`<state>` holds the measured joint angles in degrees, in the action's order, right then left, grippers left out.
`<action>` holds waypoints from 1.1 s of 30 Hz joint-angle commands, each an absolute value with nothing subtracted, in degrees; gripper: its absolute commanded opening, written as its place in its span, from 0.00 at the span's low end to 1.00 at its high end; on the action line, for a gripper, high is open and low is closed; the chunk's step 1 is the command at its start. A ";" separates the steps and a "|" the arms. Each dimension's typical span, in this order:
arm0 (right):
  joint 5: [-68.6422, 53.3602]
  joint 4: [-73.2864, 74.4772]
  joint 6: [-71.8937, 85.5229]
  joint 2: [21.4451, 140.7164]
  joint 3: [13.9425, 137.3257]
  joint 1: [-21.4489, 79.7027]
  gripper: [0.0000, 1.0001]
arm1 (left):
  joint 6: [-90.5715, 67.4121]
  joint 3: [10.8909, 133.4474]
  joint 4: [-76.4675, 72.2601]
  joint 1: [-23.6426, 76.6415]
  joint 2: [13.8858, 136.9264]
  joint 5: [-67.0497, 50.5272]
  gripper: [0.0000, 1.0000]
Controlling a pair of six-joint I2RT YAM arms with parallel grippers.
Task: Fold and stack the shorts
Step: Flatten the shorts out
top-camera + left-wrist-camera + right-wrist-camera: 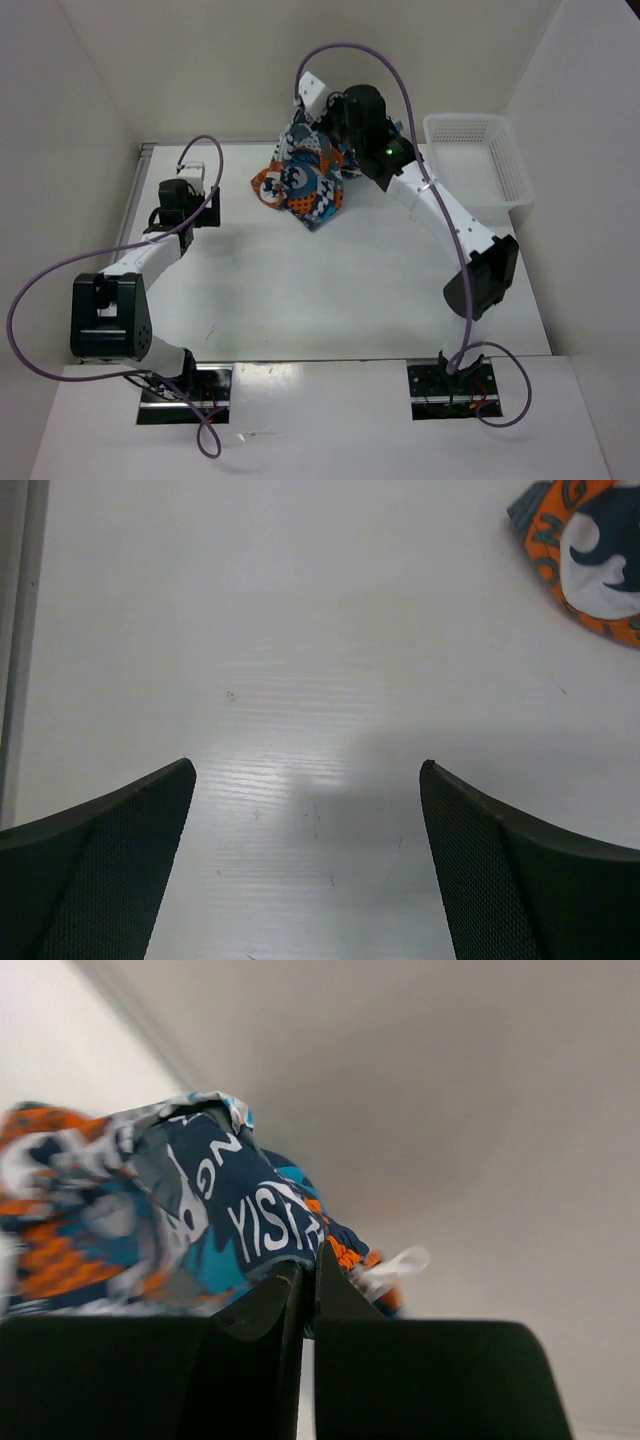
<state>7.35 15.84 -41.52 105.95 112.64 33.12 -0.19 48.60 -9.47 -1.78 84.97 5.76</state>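
The shorts (305,182) hang bunched near the tabletop's (300,290) far edge, clamped in the right gripper (308,1265); left gripper (307,768) open. Limp, light fabric, probably best grasped at waistband corners.

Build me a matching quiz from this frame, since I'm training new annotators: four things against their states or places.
Things:
1. left gripper
2. right gripper
3. shorts
4. basket

States or places:
a. white, at the far right of the table
b. shut on fabric
c. open, holding nothing
d. bunched up, far centre

Pairs: 1-c, 2-b, 3-d, 4-a
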 commanded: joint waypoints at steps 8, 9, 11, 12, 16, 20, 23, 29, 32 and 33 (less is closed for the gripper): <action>0.53 33.48 -49.21 87.37 71.04 35.33 0.00 | 0.00 50.18 0.25 -0.53 81.38 -12.03 1.00; 0.53 33.49 -50.18 86.23 69.19 35.33 0.00 | 0.00 50.19 2.18 0.26 81.39 -12.56 1.00; 1.23 33.49 -50.79 85.70 65.49 35.33 0.00 | 0.00 50.19 2.72 2.89 82.61 -11.87 1.00; 1.84 33.49 -50.80 85.69 64.96 35.33 0.00 | 0.00 49.66 3.25 3.60 82.62 -11.87 1.00; 0.01 33.49 -50.19 85.69 66.79 31.39 0.00 | 0.00 47.73 -1.90 10.52 84.81 -7.32 1.00; -2.19 32.96 -46.59 86.22 71.62 26.47 0.00 | 0.00 46.93 -13.58 16.50 91.55 -1.95 1.00; -2.90 32.96 -45.53 85.70 72.25 25.32 0.00 | 0.00 50.52 -21.96 18.36 98.32 0.61 1.00; -3.60 32.96 -45.00 83.50 69.26 25.31 0.00 | 0.00 53.89 -26.53 21.08 105.28 -0.62 1.00; -3.60 32.34 -45.00 82.97 68.55 25.31 0.00 | 0.00 53.26 -33.65 23.72 107.13 1.31 1.00; -4.13 32.34 -45.00 82.97 68.55 25.31 0.00 | 0.00 53.96 -35.49 24.25 107.14 2.45 1.00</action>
<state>-2.61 33.76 -45.91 85.27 69.25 25.10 -0.21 52.77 -24.73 21.74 106.08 0.93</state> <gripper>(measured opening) 0.025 0.995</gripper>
